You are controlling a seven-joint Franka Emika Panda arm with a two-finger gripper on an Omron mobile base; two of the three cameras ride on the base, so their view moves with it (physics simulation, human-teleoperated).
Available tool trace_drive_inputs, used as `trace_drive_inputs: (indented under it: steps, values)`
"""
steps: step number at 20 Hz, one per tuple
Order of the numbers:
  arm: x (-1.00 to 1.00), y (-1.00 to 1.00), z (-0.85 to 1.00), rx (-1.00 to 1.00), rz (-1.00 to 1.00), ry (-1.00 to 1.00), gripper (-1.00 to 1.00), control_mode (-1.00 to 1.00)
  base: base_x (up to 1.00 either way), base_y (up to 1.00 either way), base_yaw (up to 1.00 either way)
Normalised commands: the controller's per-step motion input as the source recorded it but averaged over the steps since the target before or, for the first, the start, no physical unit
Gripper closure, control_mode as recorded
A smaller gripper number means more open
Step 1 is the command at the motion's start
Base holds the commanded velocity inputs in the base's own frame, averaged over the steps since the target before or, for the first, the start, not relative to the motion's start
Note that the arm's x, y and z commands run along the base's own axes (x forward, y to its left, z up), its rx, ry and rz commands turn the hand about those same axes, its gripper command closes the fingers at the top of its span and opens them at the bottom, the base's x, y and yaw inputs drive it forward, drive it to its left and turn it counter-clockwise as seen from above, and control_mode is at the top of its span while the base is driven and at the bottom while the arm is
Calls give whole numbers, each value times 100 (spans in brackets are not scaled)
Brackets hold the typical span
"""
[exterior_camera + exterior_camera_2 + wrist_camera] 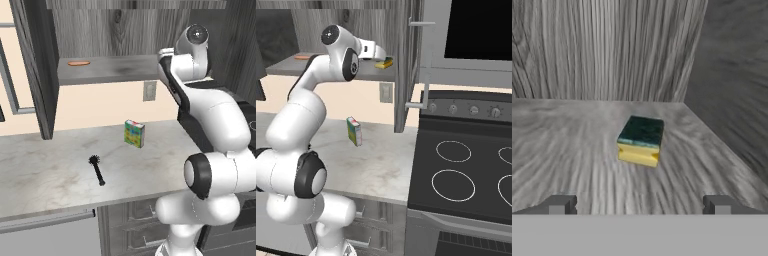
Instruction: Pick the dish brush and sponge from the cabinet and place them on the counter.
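Sponge [640, 140] sits on the cabinet [35, 75] shelf [572, 150], clear of the rear and side walls, dark green face up, yellow layer beneath. The claw [639, 205] hangs in front of it, fingers spread wide and empty, apart from the sponge, roughly lined up with it. It looks light and soft: it should squash under pressure, so a grip across the two yellow side faces, low on the block, would likely hold best. The scouring top probably gives friction, the foam may spring. Little risk of breakage, though a shallow pinch could let it pop out or slide toward the wall.

The brush [97, 170] already lies on the surface [45, 170], well apart from a coloured box [134, 133]. A flat orange thing [79, 63] rests on the shelf's far end.
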Motion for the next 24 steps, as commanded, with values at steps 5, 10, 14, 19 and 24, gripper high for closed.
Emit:
trace_drive_inputs:
  steps: [5, 10, 14, 19, 24]
  values:
    - [25, 0, 0, 0, 0, 0, -100, -100, 0, 0, 0]
    - [26, -5, 0, 3, 0, 4, -100, -100, 0, 0, 0]
    - [22, -9, 0, 4, 0, 7, -100, -100, 0, 0, 0]
    - [22, -8, 0, 4, 0, 11, -100, -100, 0, 0, 0]
    - [23, -1, -1, 2, 0, 9, -100, -100, 0, 0, 0]
